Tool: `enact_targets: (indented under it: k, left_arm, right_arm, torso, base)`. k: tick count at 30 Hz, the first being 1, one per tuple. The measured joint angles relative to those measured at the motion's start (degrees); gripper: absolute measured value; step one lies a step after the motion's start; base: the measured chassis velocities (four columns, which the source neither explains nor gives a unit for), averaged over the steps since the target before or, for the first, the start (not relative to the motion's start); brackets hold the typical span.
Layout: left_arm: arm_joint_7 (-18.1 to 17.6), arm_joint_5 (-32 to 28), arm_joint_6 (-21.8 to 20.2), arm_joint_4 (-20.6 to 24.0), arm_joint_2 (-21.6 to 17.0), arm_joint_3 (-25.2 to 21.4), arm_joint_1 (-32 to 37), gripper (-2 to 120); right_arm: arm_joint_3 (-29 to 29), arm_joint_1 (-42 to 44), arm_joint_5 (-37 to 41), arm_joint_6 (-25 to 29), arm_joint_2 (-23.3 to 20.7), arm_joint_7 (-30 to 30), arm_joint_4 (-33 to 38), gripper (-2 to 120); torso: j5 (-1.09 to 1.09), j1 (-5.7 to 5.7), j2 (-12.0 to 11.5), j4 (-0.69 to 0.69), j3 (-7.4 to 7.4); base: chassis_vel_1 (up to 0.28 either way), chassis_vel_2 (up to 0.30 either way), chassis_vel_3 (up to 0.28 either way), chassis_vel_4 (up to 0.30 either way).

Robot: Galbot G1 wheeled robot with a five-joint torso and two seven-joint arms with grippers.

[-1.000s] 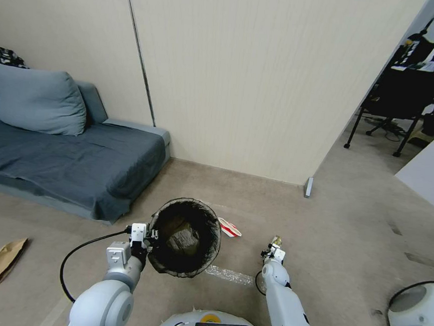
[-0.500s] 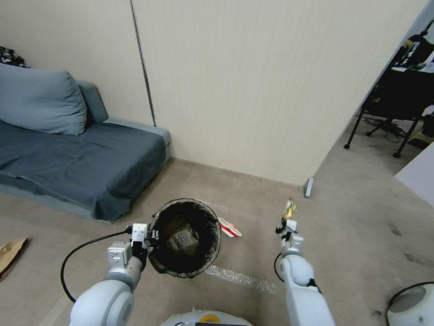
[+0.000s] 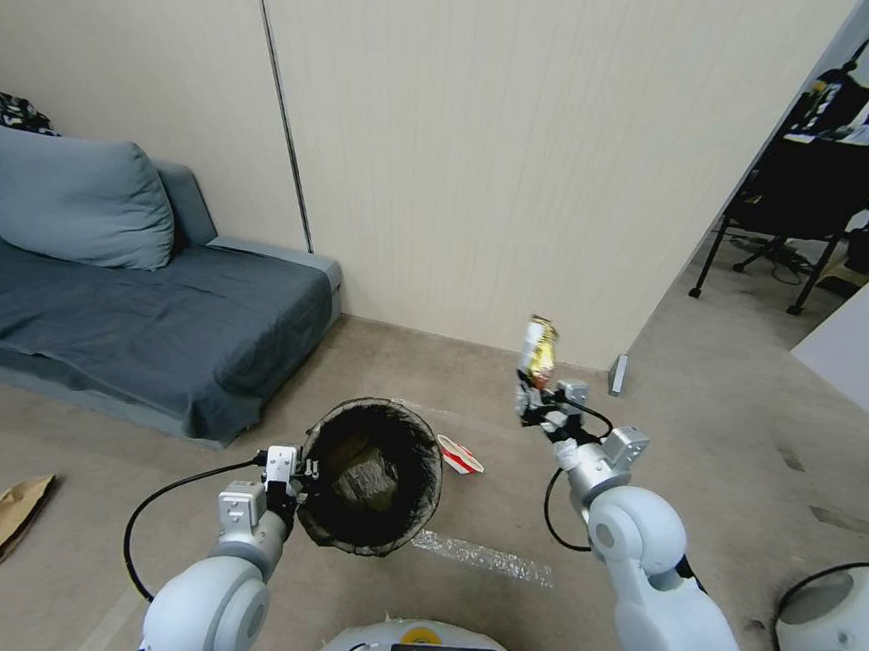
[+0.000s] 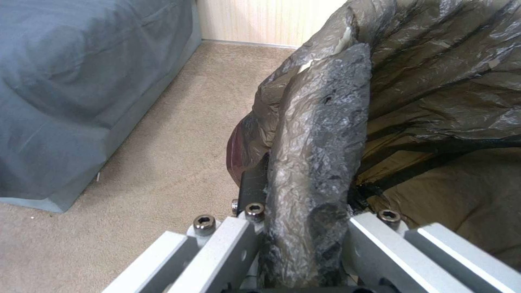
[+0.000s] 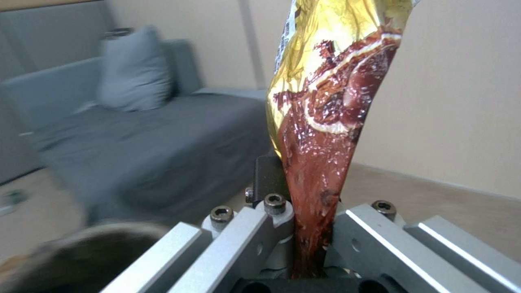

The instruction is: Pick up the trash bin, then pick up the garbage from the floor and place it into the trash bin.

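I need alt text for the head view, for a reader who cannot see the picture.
The right gripper holds a shiny snack wrapper up in the air, while the left gripper clamps the rim of the black-lined trash bin. A crushed red-and-white cup and a brown paper bag lie on the floor.

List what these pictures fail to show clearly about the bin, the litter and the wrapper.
- Round black-lined trash bin: its outer wall, hidden by the liner in head view.
- Contents in the bin: dark, unidentifiable.
- Shiny gold-and-brown snack wrapper: top cut off by the right wrist view's edge.
- Red-and-white paper cup: partly behind the bin's rim.
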State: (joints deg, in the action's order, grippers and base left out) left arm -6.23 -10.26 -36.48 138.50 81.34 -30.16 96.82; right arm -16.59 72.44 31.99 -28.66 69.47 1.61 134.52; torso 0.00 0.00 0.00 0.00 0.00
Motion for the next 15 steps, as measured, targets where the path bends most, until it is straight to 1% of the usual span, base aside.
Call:
enact_targets:
  k: [1, 2, 3, 4, 5, 6, 7, 9, 10, 13, 14, 15]
  left_arm:
    - [0.0, 0.0, 0.0, 0.0, 0.0, 0.0, 0.0, 1]
    - [0.03, 0.02, -0.03, -0.03, -0.12, 0.02, -0.03, 1]
    - [0.07, 0.05, -0.05, -0.07, -0.2, 0.05, -0.06, 1]
    - [0.12, 0.15, -0.07, -0.18, -0.37, 0.12, -0.1, 1]
    - [0.14, 0.2, -0.08, -0.25, -0.43, 0.13, -0.14, 1]
    - [0.14, 0.2, -0.08, -0.25, -0.43, 0.13, -0.14, 1]
    - [0.16, 0.24, -0.11, -0.36, -0.54, 0.2, -0.26, 1]
    - [0.16, 0.25, -0.2, -0.41, -0.65, 0.26, -0.42, 1]
    - [0.16, 0.25, -0.2, -0.41, -0.65, 0.26, -0.42, 1]
    - [0.17, 0.24, -0.55, -0.48, -0.77, 0.4, -0.63, 1]
    - [0.17, 0.24, -0.55, -0.48, -0.77, 0.4, -0.63, 1]
    - [0.18, 0.24, -0.61, -0.5, -0.77, 0.44, -0.66, 1]
  right_arm:
    - [0.0, 0.0, 0.0, 0.0, 0.0, 0.0, 0.0, 0]
    - [1.67, -0.49, 0.16, -0.27, 0.0, -0.23, 0.35, 0]
    - [3.58, -1.02, 0.41, -0.6, 0.03, -0.52, 0.72, 0]
    - [7.16, -1.95, 0.53, -1.08, 0.13, -0.93, 1.17, 0]
    - [8.74, -2.31, 0.52, -1.19, 0.17, -1.08, 1.29, 0]
    - [8.74, -2.31, 0.52, -1.19, 0.17, -1.08, 1.29, 0]
    - [11.76, -2.88, 0.55, -1.49, 0.32, -1.33, 1.61, 0]
    - [14.17, -3.32, 0.7, -1.74, 0.34, -1.54, 1.87, 0]
    - [14.17, -3.32, 0.7, -1.74, 0.34, -1.54, 1.87, 0]
    - [18.48, -3.88, 0.95, -2.42, 0.2, -1.99, 2.06, 0]
    - [18.48, -3.88, 0.95, -2.42, 0.2, -1.99, 2.06, 0]
    - [19.69, -3.99, 0.95, -2.51, 0.2, -2.23, 2.06, 0]
  torso:
    - [0.0, 0.0, 0.0, 0.0, 0.0]
    - [-0.01, 0.0, 0.0, 0.0, 0.0]
    - [0.0, 0.0, 0.0, 0.0, 0.0]
    - [0.0, 0.0, 0.0, 0.0, 0.0]
    - [-0.01, 0.0, 0.0, 0.0, 0.0]
    - [-0.01, 0.0, 0.0, 0.0, 0.0]
    - [0.0, 0.0, 0.0, 0.0, 0.0]
    - [-0.01, 0.0, 0.0, 0.0, 0.0]
    - [-0.01, 0.0, 0.0, 0.0, 0.0]
    - [-0.01, 0.0, 0.0, 0.0, 0.0]
    - [-0.01, 0.0, 0.0, 0.0, 0.0]
    - [-0.01, 0.0, 0.0, 0.0, 0.0]
  base:
    - [0.0, 0.0, 0.0, 0.0]
    - [0.0, 0.0, 0.0, 0.0]
    - [0.0, 0.0, 0.0, 0.0]
    - [0.0, 0.0, 0.0, 0.0]
    - [0.0, 0.0, 0.0, 0.0]
    - [0.0, 0.0, 0.0, 0.0]
    - [0.0, 0.0, 0.0, 0.0]
    - [0.0, 0.0, 0.0, 0.0]
    - [0.0, 0.0, 0.0, 0.0]
    - [0.0, 0.0, 0.0, 0.0]
    - [0.0, 0.0, 0.0, 0.0]
    - [0.0, 0.0, 0.0, 0.0]
